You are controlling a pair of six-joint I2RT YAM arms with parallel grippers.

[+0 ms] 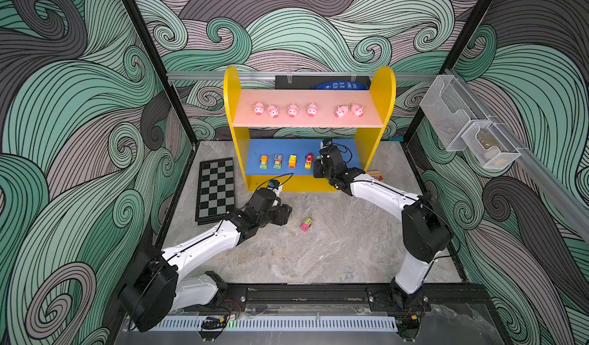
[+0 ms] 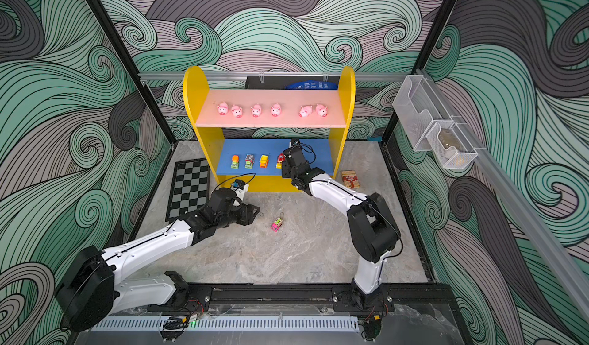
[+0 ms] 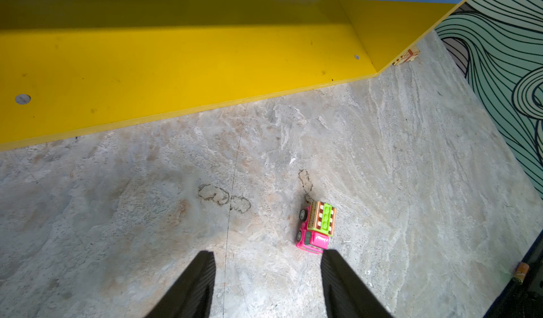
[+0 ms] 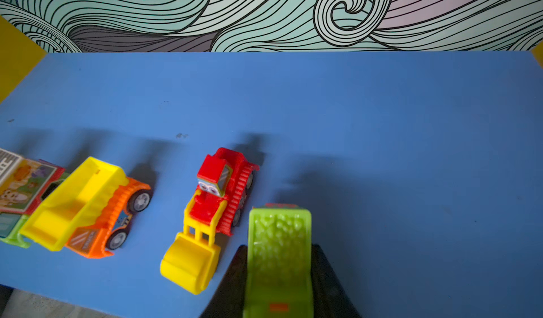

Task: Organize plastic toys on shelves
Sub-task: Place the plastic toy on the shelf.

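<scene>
Right fingers (image 4: 326,278) clamp the flanks of a green truck (image 4: 279,243). Its long axis runs along the fingers toward the back of the shelves (image 1: 231,104). It sits over the blue board (image 4: 382,110), at 3 o'clock of the red dozer (image 4: 223,190), last in a row of vehicles with long axes 12 to 6. Whether its wheels touch the board cannot be told. Right arm (image 1: 379,192): elbow raised, forearm reaching toward 10 o'clock. Left fingers (image 3: 191,287) stand well apart, empty, above the tabletop (image 1: 334,257). The pink truck (image 3: 316,228) lies just beyond one tip, cab toward 7 o'clock in both top views. Left arm (image 1: 204,244): low, stretched toward 2 o'clock. Six pigs (image 1: 292,110) line the pink board (image 1: 318,96), snouts toward 6 o'clock.
</scene>
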